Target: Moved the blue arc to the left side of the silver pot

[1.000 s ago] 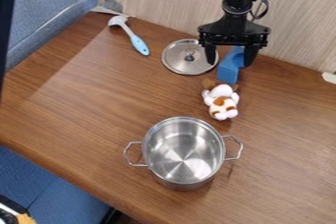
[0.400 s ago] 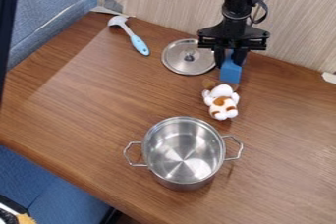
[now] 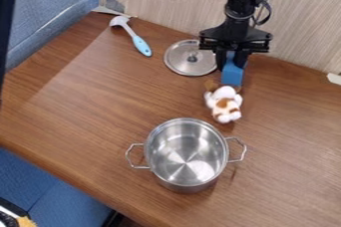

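Wooden tabletop [image 3: 86, 116] against pale grained wall [image 3: 160, 2], black gripper [image 3: 233, 63] pinching blue arc [image 3: 232, 73]

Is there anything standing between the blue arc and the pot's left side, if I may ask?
The plush toy lies between the blue arc and the pot, its brown end seemingly edging into the direct line to the pot's left.

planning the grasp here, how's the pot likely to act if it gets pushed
The pot looks like stiff, shiny metal, so it would probably slide without bending. It stands upright on a broad base and seems squat, so tipping looks unlikely. Its handles stick out at both sides and might catch on things.
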You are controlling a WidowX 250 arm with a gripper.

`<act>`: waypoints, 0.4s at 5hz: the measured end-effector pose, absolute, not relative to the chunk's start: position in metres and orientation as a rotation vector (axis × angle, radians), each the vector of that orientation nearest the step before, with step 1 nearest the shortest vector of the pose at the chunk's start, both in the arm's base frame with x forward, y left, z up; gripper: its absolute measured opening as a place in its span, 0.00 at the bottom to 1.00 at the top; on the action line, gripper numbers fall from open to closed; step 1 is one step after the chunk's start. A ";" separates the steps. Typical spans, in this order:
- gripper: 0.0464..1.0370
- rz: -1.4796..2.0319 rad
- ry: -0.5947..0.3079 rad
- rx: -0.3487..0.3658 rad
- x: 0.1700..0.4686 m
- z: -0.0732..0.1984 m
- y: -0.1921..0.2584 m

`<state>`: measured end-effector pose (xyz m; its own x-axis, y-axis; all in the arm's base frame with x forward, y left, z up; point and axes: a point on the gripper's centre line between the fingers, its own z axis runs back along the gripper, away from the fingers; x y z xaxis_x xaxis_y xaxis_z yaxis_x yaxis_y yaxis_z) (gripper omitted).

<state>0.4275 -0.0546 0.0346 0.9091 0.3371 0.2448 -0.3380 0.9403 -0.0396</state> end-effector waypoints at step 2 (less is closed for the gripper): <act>0.27 0.386 -0.364 -0.056 0.408 0.104 -0.040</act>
